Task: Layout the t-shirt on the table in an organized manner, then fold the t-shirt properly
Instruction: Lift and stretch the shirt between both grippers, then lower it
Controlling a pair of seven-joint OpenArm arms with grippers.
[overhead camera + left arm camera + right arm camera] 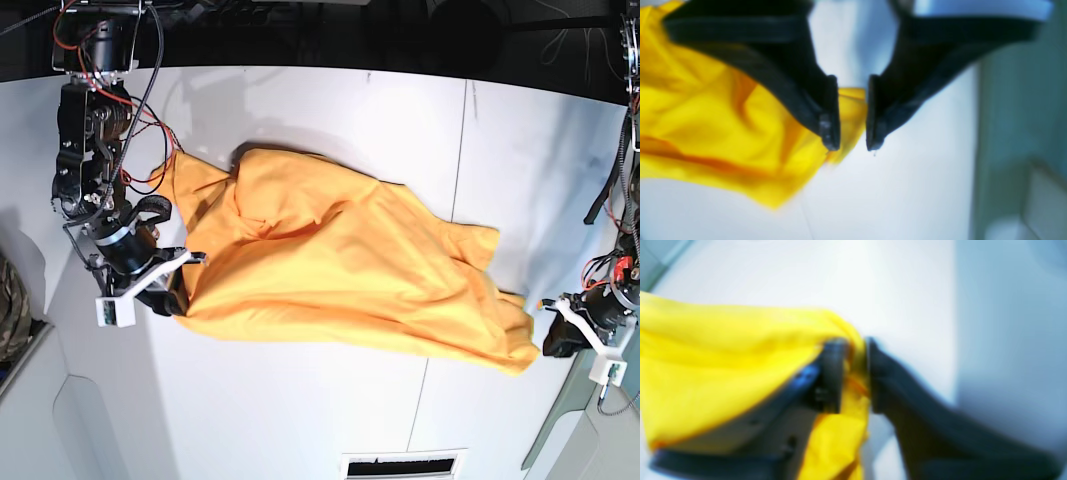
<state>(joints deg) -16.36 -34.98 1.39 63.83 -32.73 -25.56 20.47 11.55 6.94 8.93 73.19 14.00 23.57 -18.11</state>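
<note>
T-shirt [340, 270] lies w/ long axis upper left to lower right across the counter [300, 410]; right claw [853, 373] is slightly open at its left edge, left claw [853, 113] stands narrowly parted at the lower-right corner.

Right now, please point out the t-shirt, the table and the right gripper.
t-shirt [340, 270], base view, middle of the spread orange cloth.
table [300, 410], base view, bare white top near the front.
right gripper [853, 373], right wrist view, between its fingertips, cloth in the gap.
</note>
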